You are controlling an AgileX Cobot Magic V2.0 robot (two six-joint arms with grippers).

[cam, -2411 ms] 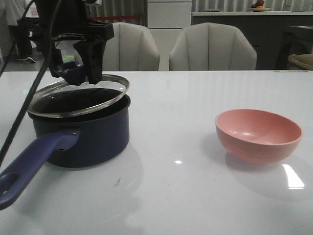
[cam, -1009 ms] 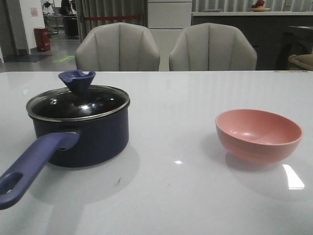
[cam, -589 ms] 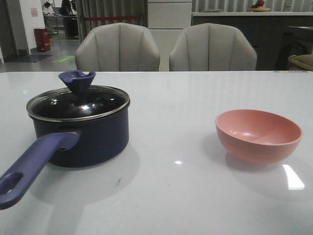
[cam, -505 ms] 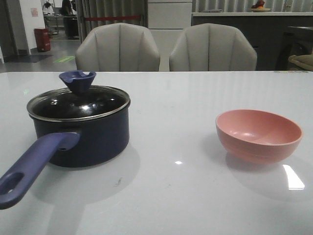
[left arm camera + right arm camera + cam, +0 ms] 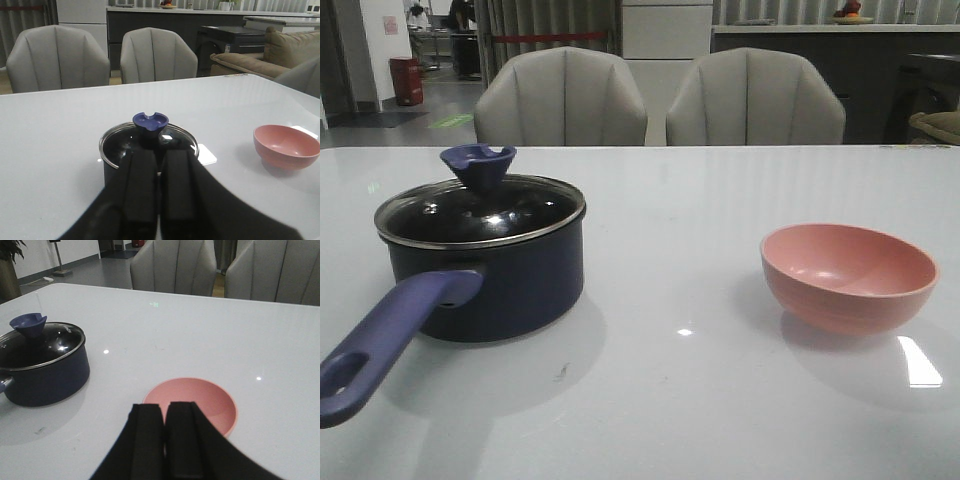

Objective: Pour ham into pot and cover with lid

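The lid (image 5: 480,210) sits on the pot (image 5: 485,280), the bowl (image 5: 848,276) at its three o'clock. Only wrist views show the left gripper (image 5: 156,187) and right gripper (image 5: 165,437), both pressed together, empty.

- A glossy white worktop (image 5: 720,400) fills the near scene, with bright light glints on its surface;
- two grey padded chairs (image 5: 560,98) stand side by side at its far edge;
- behind them, a dark counter (image 5: 800,45) along the far wall;
- far left, a grey floor and a red bin (image 5: 406,80);
- far right, a tan sofa (image 5: 260,52).
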